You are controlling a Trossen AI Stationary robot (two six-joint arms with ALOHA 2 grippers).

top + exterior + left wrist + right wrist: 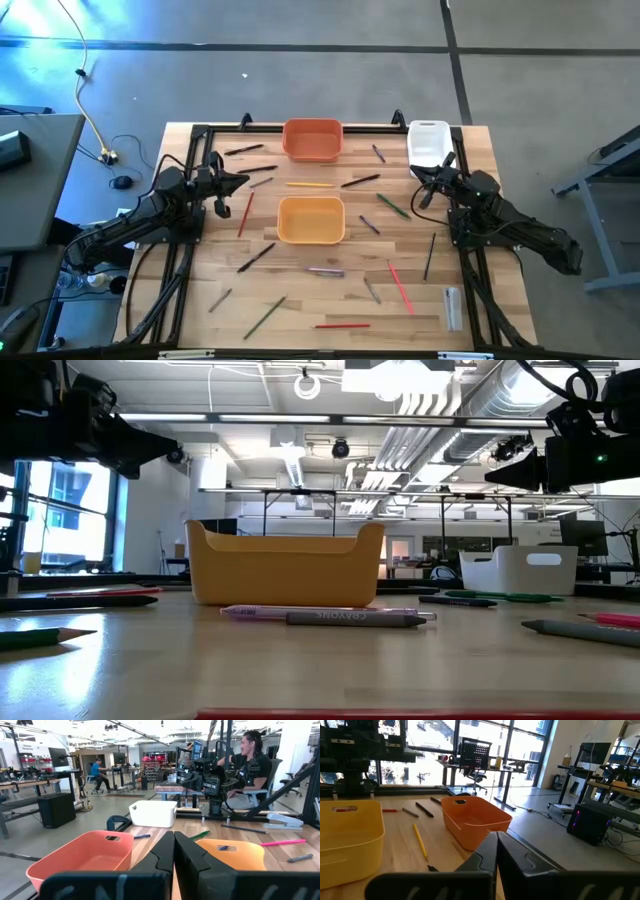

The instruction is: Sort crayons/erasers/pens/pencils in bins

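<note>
Many thin sticks lie flat, scattered over the wooden table: a red one (245, 213), a yellow pencil (309, 184), green ones (393, 206), a grey crayon (355, 618), a pink one (400, 286). The orange bin (312, 139) stands at the far middle, the yellow-orange bin (311, 219) at the centre, the white bin (428, 142) at the far right. My left gripper (240, 181) hovers shut and empty at the far left, above the table. My right gripper (420, 176) hovers shut and empty just near the white bin.
A grey stapler (453, 307) lies near the right front corner. A black frame (190, 150) runs along the table's edges. A person (250, 765) sits beyond the table's right side. Bare wood shows between the scattered sticks.
</note>
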